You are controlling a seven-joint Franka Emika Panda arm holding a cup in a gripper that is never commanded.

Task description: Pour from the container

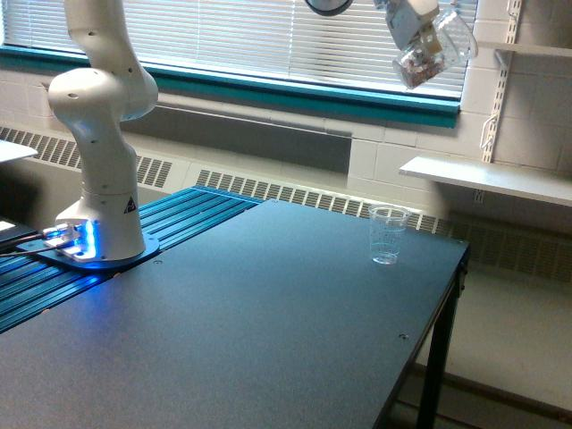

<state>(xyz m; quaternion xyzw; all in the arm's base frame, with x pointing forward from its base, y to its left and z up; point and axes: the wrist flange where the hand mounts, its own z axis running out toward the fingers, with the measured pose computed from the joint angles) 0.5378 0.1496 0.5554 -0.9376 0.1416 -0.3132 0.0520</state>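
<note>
My gripper (413,29) clenched the clear plain-walled plastic beaker cup (435,49) at one o'clock, tilted — light, thin-walled, slippery, brownish bits inside — so I gripped mid-wall, gently.

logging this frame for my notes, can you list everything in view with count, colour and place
container: 1, clear with brownish contents, held tilted high above the table, top right
small cup: 1, clear with printed marks, upright near the table's far right edge
table: 1, dark grey, fills the foreground
shelves: 2, white, right wall
blinds: 1 set, white, behind
arm: 1, white, base lit blue, exterior view's left
gripper: 1, white, fingers around the container
</note>
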